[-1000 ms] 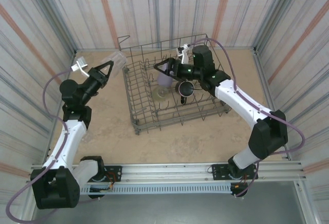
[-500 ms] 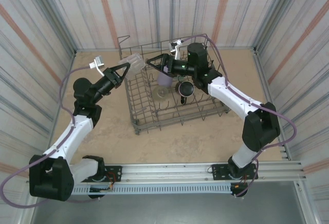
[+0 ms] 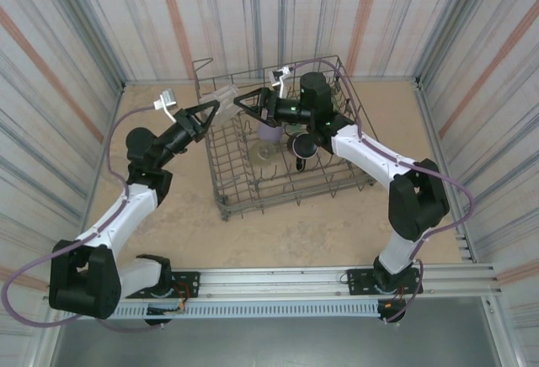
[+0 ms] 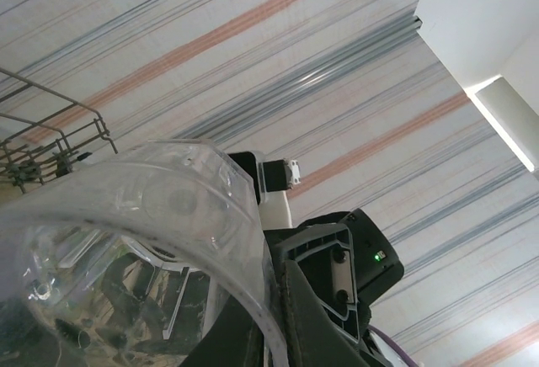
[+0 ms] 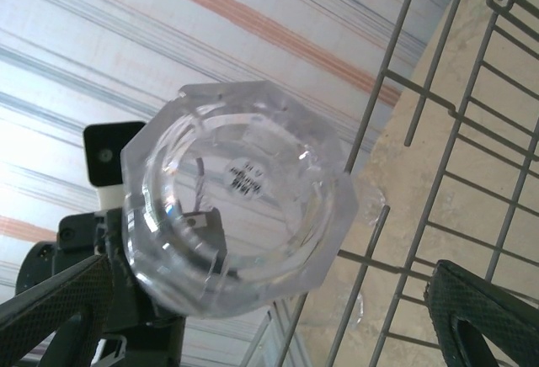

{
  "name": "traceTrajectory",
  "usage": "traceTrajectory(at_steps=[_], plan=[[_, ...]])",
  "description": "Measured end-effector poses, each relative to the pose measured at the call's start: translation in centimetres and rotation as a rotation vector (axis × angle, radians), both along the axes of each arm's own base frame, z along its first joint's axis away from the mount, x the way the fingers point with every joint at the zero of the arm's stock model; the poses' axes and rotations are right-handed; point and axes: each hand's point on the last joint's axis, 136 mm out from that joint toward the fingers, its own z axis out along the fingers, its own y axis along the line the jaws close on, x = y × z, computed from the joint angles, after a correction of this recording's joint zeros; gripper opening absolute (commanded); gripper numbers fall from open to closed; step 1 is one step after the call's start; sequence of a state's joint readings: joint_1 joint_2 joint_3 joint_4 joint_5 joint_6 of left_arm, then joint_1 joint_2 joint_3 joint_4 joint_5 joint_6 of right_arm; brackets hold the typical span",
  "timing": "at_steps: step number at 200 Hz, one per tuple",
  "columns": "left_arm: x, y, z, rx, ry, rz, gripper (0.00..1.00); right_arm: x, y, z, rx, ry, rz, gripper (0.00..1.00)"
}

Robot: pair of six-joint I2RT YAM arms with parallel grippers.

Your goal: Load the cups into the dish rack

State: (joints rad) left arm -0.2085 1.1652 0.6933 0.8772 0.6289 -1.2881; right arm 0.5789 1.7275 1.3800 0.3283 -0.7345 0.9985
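Observation:
Over the far left corner of the dish rack (image 3: 337,183), my left gripper (image 3: 210,110) is shut on the rim of a clear cup (image 3: 224,97), which it holds in the air. The left wrist view shows a finger (image 4: 316,321) pinching the clear cup's (image 4: 126,232) wall. My right gripper (image 3: 244,103) is open and faces this cup from the right, just short of it. From the right wrist, the clear cup's (image 5: 236,207) base lies ahead, between the spread fingers (image 5: 480,308) of my right gripper (image 5: 265,316). A lavender cup (image 3: 269,130) and a dark cup (image 3: 301,145) stand in the rack.
A see-through cup (image 3: 263,155) lies low in the rack beside the lavender one. The rack's raised corner loop (image 3: 200,67) stands just behind the held cup. Striped walls close in the tan table (image 3: 168,215) on three sides. Rack wires (image 5: 438,131) cross the right wrist view.
My left arm has swung right, carrying the clear cup from over the table to the rack's corner. My right gripper has moved left from above the lavender cup to meet it.

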Motion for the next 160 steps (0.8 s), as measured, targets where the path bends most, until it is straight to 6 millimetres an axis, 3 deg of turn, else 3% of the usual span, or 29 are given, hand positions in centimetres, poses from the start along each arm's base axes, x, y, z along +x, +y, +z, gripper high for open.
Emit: traceTrajectory(at_steps=[80,108,133,160], plan=[[-0.1,-1.5,-0.7,-0.009,0.026,-0.045,0.00,1.0,1.1,1.1,0.092,-0.010,0.004,0.99],[-0.1,-1.8,-0.9,-0.012,0.036,-0.053,0.00,1.1,1.2,1.6,0.119,-0.018,0.005,0.86],[-0.2,-1.6,-0.3,-0.029,0.019,-0.053,0.00,1.3,1.1,1.9,0.131,-0.020,0.000,0.61],[-0.2,-1.4,0.3,-0.064,0.024,-0.047,0.00,1.4,0.8,2.7,0.157,-0.042,-0.004,0.57]])
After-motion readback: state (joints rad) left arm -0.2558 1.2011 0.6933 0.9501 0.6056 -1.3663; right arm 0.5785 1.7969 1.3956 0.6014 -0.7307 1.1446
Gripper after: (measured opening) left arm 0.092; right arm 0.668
